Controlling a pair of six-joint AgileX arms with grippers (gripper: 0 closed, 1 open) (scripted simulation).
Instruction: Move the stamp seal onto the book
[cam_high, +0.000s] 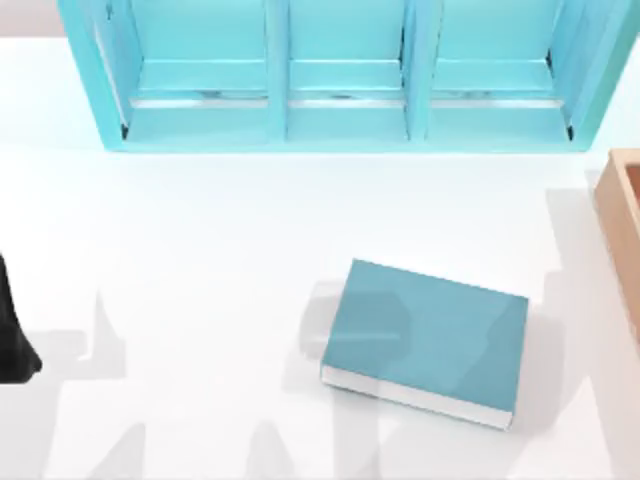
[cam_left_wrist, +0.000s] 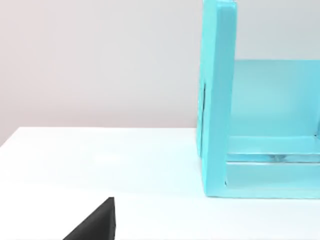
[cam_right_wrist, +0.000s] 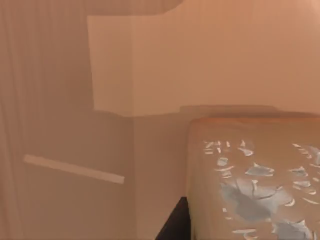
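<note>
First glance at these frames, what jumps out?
The teal book lies flat on the white table, right of centre in the top view, nothing on its cover. Behind it, the cyan shelf unit spans the far edge, and a corner of the orange-tan wooden box shows at the right edge. The right wrist view sits close to the tan-brown stamp seal, pale flecks on its face, with orange-tan walls around it.

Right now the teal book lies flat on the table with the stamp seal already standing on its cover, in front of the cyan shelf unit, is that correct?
Not quite. The top view shows the book lying flat on the table in front of the cyan shelf unit, but its cover is bare: no stamp seal stands on it. The rest is right.
</note>
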